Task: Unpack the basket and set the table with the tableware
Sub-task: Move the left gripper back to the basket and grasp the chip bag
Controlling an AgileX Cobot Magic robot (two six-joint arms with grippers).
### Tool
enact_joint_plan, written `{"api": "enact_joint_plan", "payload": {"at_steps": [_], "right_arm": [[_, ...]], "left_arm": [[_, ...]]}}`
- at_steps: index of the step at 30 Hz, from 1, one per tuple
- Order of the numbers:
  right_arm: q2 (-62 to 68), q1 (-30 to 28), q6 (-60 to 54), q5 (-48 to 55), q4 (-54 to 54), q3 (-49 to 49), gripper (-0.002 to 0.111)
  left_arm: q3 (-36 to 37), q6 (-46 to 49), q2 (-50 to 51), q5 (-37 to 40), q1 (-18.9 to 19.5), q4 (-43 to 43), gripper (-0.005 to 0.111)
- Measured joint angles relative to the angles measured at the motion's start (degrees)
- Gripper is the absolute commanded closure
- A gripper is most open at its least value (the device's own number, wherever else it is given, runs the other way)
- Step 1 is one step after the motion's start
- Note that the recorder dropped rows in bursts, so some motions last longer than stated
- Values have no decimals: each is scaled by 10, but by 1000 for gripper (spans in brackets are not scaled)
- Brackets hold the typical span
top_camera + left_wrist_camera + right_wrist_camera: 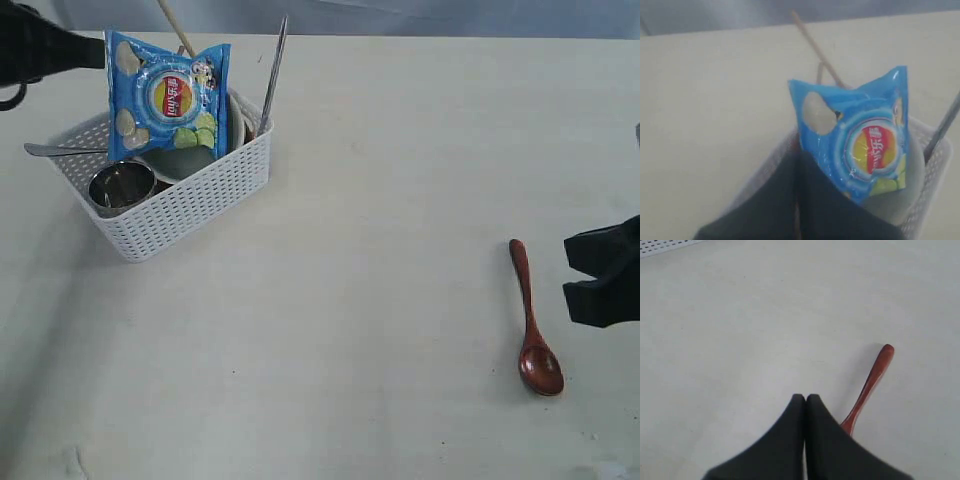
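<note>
**Pale surface (400, 180), one spoon (540, 368) laid out**

Cream and faintly smudged, it runs back to a greyish backdrop. The left arm reaches in from the far-left corner. Its tool (799, 162) is closed, tips at the blue chips bag (170, 95), which stands in the white basket (190, 205); whether it pinches the bag I cannot tell. The right tool (805, 399) hovers high at the right edge, closed and empty, just beside the wooden spoon. A steel cup (122, 185) and pale bowl (182, 162) sit in the basket.

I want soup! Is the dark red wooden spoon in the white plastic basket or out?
Out. The dark red wooden spoon lies flat on the cream table, apart from the white lattice basket.
</note>
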Motion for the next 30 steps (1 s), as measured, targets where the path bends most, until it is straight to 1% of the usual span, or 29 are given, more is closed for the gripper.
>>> {"api": "enact_joint_plan", "payload": {"at_steps": [5,7,10,14,16,18,20,22,23,25,26,28,29,30], "right_arm": [[0,0,-4,0,1,0,109],[0,0,-4,7,2,0,109],[0,0,-4,19,3,0,109],[0,0,-4,26,3,0,109],[0,0,-4,26,3,0,109],[0,0,-4,26,3,0,109],[0,0,-4,26,3,0,109],[0,0,-4,26,3,0,109],[0,0,-4,26,4,0,109],[0,0,-4,26,9,0,109],[0,0,-4,27,12,0,109],[0,0,-4,27,21,0,109],[0,0,-4,27,23,0,109],[0,0,-4,27,27,0,109]], "left_arm": [[-63,16,66,24,4,-5,107],[-92,56,71,44,11,-32,107],[-131,152,71,78,41,-79,107],[-185,286,85,150,102,-139,107],[-210,345,105,200,130,-195,107],[-230,420,136,249,157,-272,107],[-241,504,167,297,180,-377,107],[-244,566,194,328,196,-463,106],[-245,583,204,334,201,-485,105],[-246,601,224,334,207,-515,98],[-246,607,230,334,208,-522,93],[-246,622,242,334,210,-529,80],[-246,628,246,334,210,-533,69],[-246,648,251,334,210,-541,65]]}}
